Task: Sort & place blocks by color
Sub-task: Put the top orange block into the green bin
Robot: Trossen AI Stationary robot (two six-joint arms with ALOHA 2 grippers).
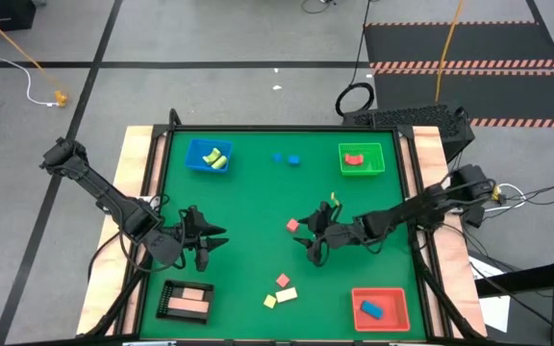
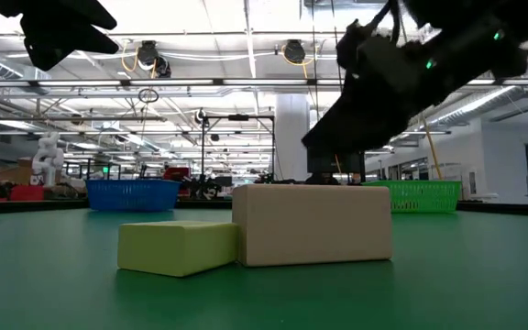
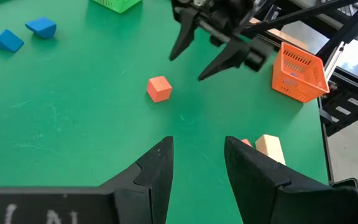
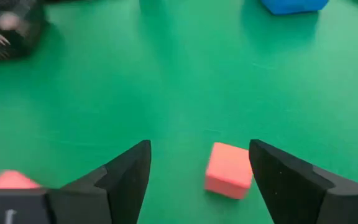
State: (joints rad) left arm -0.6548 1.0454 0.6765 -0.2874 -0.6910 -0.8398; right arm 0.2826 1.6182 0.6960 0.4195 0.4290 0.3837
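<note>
My right gripper (image 1: pixel 306 242) is open near the table's middle. In the right wrist view (image 4: pixel 199 146) a small red block (image 4: pixel 229 169) lies flat on the green mat between its fingers, nearer one of them and not touching either. That block (image 1: pixel 292 225) also shows in the left wrist view (image 3: pixel 159 88). My left gripper (image 1: pixel 217 235) is open over bare mat to the left (image 3: pixel 197 142). Two blue blocks (image 1: pixel 287 159) lie near the far edge. A red block (image 1: pixel 283 280), a cream block (image 1: pixel 286 294) and a yellow-green block (image 1: pixel 270 301) lie near the near edge.
Four trays stand towards the corners. The blue tray (image 1: pixel 208 156) holds yellow-green blocks, the green tray (image 1: pixel 361 160) a red one, the red tray (image 1: pixel 380 308) a blue one, and the black tray (image 1: pixel 187 300) pale pink bars. Bare mat lies between the arms.
</note>
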